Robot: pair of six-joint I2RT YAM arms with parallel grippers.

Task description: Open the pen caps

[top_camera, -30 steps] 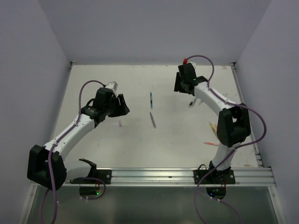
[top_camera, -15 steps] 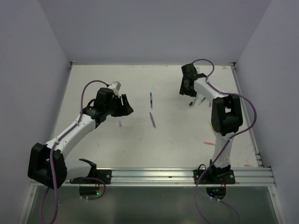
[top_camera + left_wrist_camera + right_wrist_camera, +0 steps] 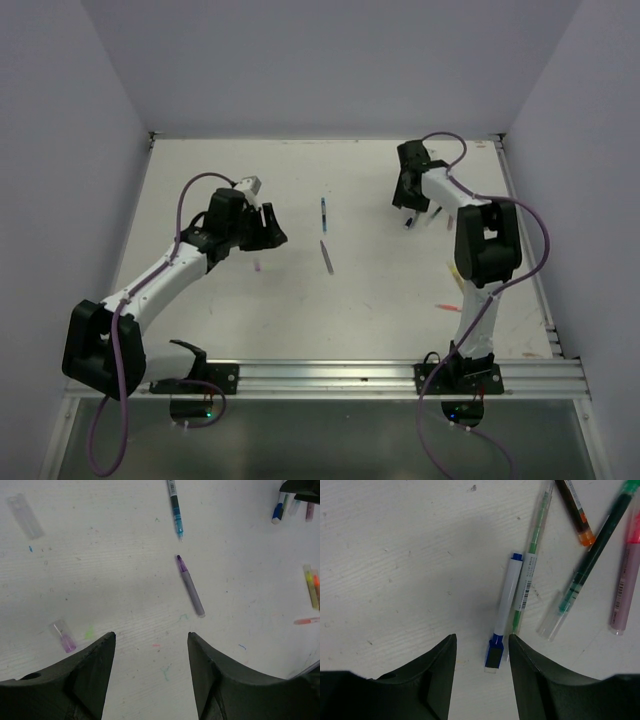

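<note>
Two robot arms reach over a white, ink-flecked desk (image 3: 380, 300). The left tool (image 3: 150, 636) hangs over the desk's left-centre part. Its two dark fingers (image 3: 95, 670) stand apart, with only bare desk between them. Ahead of it lie a thin teal pen (image 3: 175, 510) and, nearer, a purple-grey pen (image 3: 190, 586) with its purple tip bare. The two lie end toward end, close but not touching. A small clear cap tinged purple (image 3: 64, 637) lies just beside the left finger's tip. A longer clear plastic cap (image 3: 25, 516) lies well apart at the far left.

The right tool (image 3: 481, 637) is over the desk's right-centre part, over a cluster of pens. Its fingers (image 3: 435, 675) are also apart and clamp nothing. A white-bodied pen (image 3: 509, 592) points toward it, with its square blue cap (image 3: 494, 652) fitted on the near end. The cap sits in the gap between the fingertips; whether either finger touches it cannot be told. A thin clear pen with green ink (image 3: 532, 555) lies alongside, touching it. Further right lie a dark pen with an orange end (image 3: 575, 510), a dark green pen (image 3: 592, 545) with a clear cap, and a pink-and-lilac highlighter (image 3: 626, 575). Nearer the right arm's base lie a yellow marker (image 3: 309, 586) and a thin red pen (image 3: 306, 621).
</note>
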